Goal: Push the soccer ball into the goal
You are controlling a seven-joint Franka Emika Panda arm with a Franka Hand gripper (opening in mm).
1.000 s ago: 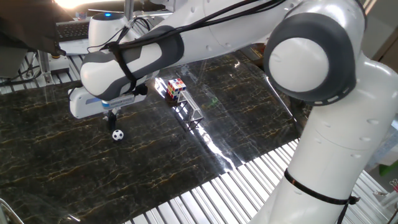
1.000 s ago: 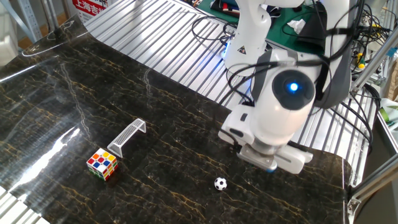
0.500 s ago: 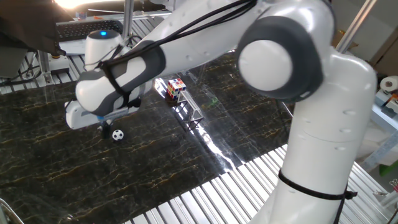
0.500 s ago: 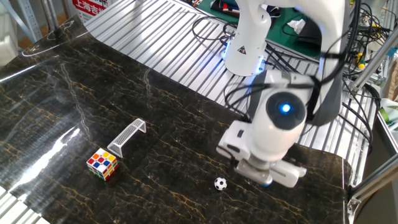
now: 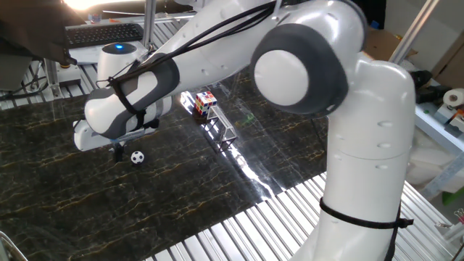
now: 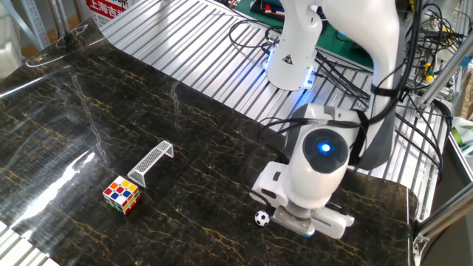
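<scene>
soccer ball (image 6: 261,217) beside hand (image 5: 119,151), fingers' spread unclear

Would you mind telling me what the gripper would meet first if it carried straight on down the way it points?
Probably the dark marble table; the gripper points down beside the soccer ball, though depth is unclear.

The hand (image 5: 118,150) shows as a wide white body with dark fingers beneath the arm's wrist; its fingers' spread cannot be told. The goal's (image 5: 220,127) bars blur into glare.
</scene>
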